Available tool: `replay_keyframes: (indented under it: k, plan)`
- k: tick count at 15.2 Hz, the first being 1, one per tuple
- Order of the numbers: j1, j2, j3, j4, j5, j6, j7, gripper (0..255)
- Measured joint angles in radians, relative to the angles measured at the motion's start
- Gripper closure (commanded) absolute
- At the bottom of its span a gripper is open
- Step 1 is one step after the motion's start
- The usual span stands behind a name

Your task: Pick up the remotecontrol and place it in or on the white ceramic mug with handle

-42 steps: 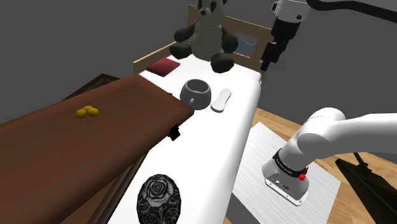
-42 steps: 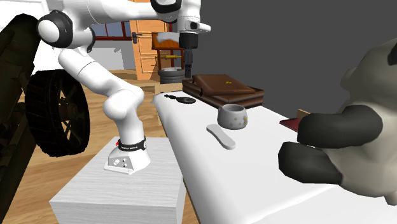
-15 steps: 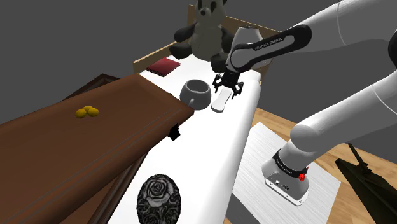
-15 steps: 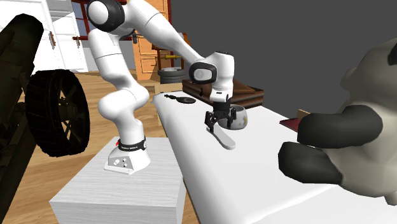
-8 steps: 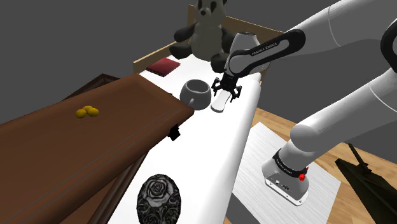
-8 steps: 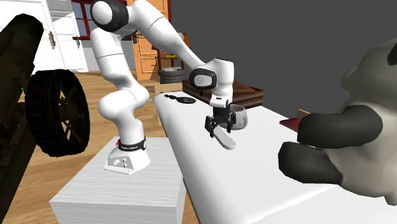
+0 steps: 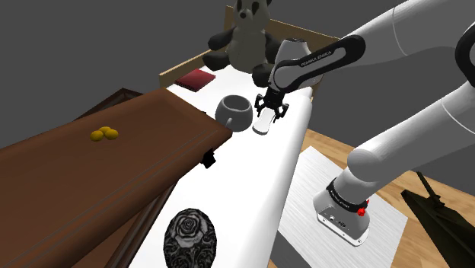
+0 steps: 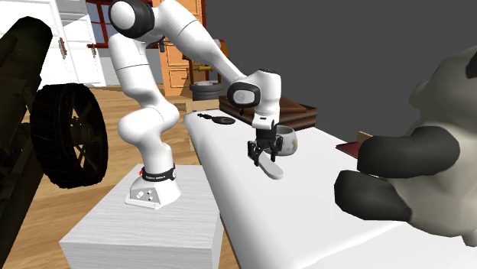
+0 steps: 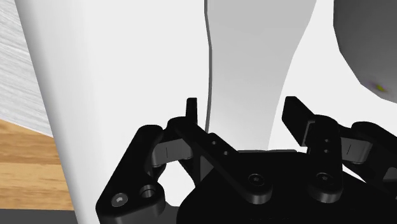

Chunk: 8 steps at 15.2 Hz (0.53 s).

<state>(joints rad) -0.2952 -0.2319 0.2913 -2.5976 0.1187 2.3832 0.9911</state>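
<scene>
Wrist view: the claw (image 9: pixel 242 105) stands spread astride the pale remote control (image 9: pixel 254 51), which lies flat on the bed (image 7: pixel 251 175) near its long edge beside the grey mug (image 7: pixel 234 111), so gripping, lifting and placing all remain.

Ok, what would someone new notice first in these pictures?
Probably the big panda plush sitting at the far end of the white surface. Then the black gripper, open and low over the pale remote, which lies just beside the grey mug.
</scene>
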Motion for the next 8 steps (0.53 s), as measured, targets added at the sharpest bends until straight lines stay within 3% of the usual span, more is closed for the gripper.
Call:
replay_keyframes:
  k: [8]
  plan:
    - [0.002, -0.015, -0.001, 0.004, 0.003, -0.019, -0.002, 255]
